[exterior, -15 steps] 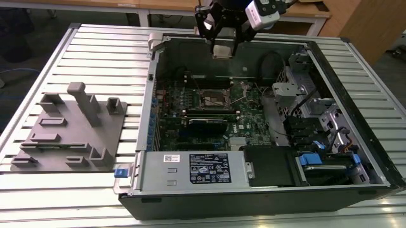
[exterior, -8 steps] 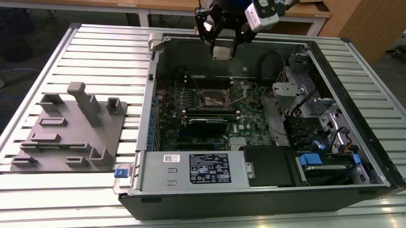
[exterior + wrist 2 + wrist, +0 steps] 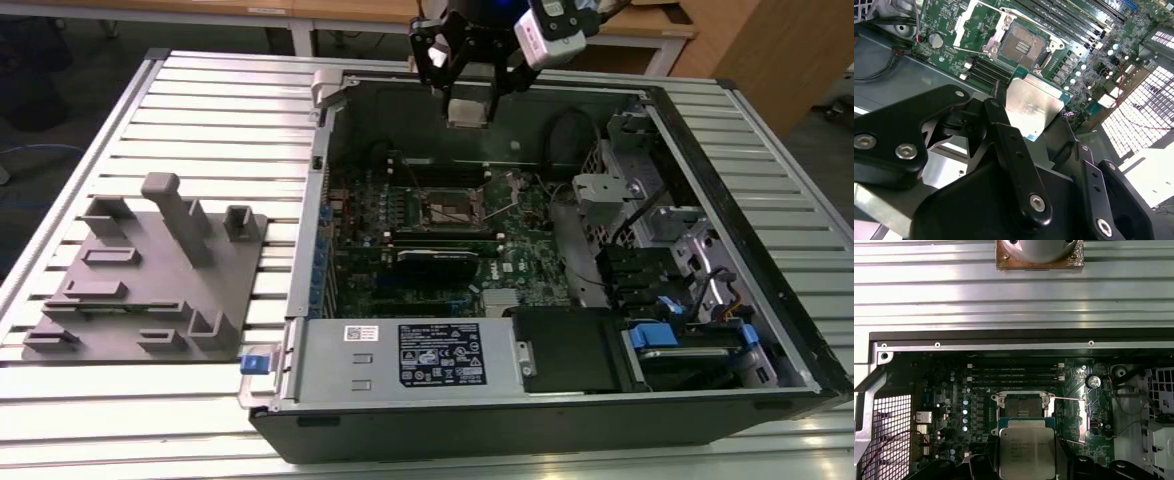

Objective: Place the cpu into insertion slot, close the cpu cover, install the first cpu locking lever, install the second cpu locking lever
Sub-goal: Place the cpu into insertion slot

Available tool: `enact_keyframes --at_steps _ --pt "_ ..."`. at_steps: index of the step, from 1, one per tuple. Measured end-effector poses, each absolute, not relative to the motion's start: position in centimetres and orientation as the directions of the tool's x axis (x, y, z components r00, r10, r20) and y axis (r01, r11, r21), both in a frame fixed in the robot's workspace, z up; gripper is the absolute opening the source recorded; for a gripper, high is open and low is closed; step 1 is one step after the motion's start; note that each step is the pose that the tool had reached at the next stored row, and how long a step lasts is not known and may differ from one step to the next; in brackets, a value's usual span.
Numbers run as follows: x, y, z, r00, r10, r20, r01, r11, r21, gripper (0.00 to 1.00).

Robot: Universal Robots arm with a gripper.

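pincer (image 3: 469,100) hangs over the open computer case (image 3: 534,425), its 2 black fingers (image 3: 1004,135) clenched on opposite edges of the cpu (image 3: 1036,102). it carries the chip flat, in the air, with the dull silver-grey top showing in both wrist views. in the first wrist view the cpu (image 3: 1026,452) sits between the 2 finger tips, clear of the board.

below it, on the green circuit board (image 3: 534,255), lies the insertion slot (image 3: 1021,45), dark and bare. in the first wrist view the slot (image 3: 1021,405) shows just beyond the chip's edge. the cpu cover (image 3: 965,21), a thin silver frame, stands swung open beside the slot in the second wrist view. a thin metal lever (image 3: 1069,399) sticks out sideways from the slot's rim. just past the slot run long black memory sticks (image 3: 1014,372).

farther out, in the exterior view, the case rests on a slatted metal table (image 3: 200,110). a grey fixture plate (image 3: 134,300) with upright pegs lies on the table near the case, at the exterior view's left.
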State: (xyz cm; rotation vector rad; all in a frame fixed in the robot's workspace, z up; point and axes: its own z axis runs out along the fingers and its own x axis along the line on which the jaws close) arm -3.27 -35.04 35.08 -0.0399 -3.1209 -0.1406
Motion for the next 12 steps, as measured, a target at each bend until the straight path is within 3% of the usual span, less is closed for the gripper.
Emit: enact_keyframes --at_steps 12 --pt "-3.27 -35.04 34.49 -1.0 0.025 0.018 0.026 0.996 0.09 0.54"
